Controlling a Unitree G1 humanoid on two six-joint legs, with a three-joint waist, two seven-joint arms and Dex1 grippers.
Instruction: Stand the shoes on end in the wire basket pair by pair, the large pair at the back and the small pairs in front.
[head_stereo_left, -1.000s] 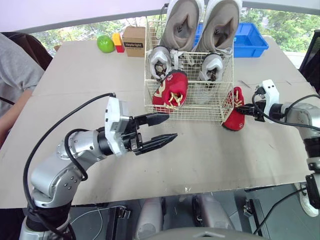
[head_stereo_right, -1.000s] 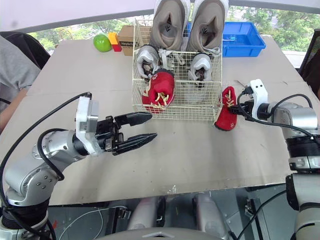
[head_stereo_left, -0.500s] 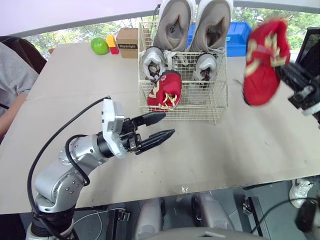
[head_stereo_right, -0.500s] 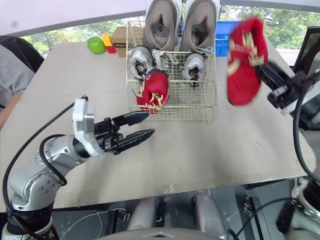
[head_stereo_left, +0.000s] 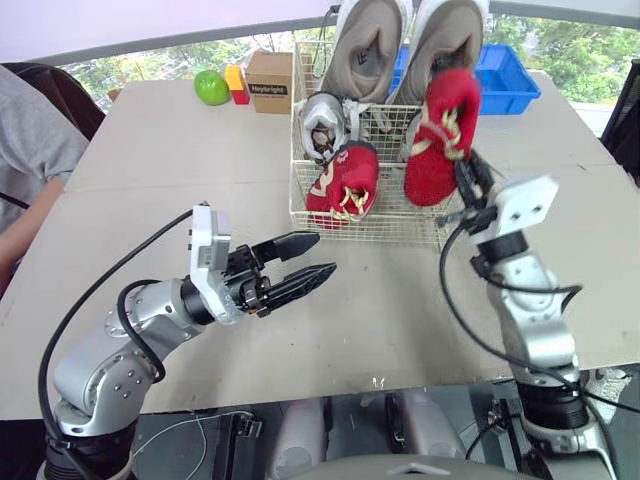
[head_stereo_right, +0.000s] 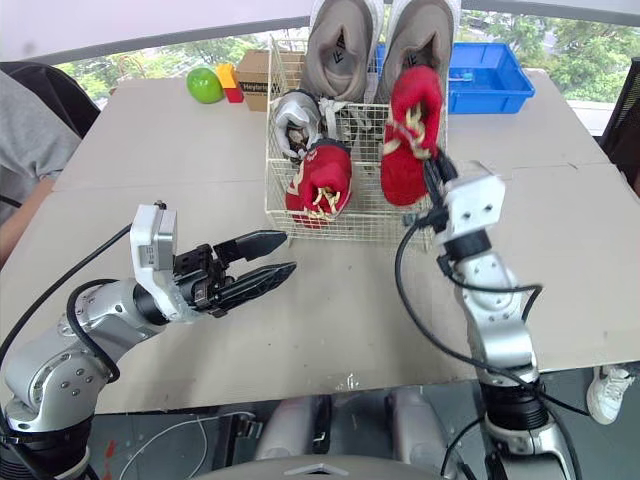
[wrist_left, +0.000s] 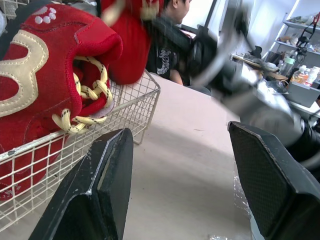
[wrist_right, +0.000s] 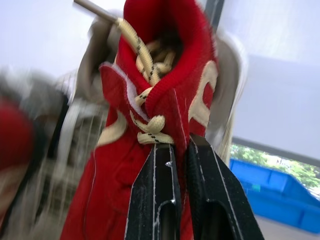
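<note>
The table (head_stereo_left: 150, 190) has a pale beige top with a crease running across it from left to right. A wire basket (head_stereo_left: 380, 225) stands on it, far of the middle. At the far edge, left of the basket, a green ball (head_stereo_left: 211, 87), a yellow and red block (head_stereo_left: 236, 84) and a small cardboard box (head_stereo_left: 268, 82) sit in a row. A blue bin (head_stereo_left: 515, 95) sits at the far right, behind the basket.

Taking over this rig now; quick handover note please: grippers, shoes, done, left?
Right gripper: shut on the second red shoe, raised at the wire basket's front right.
Left gripper: open, empty, over the table before the basket.
Done: large beige pair at back, small grey pair ahead of it, first red shoe front left.
Left: stand the held shoe beside its mate.
</note>
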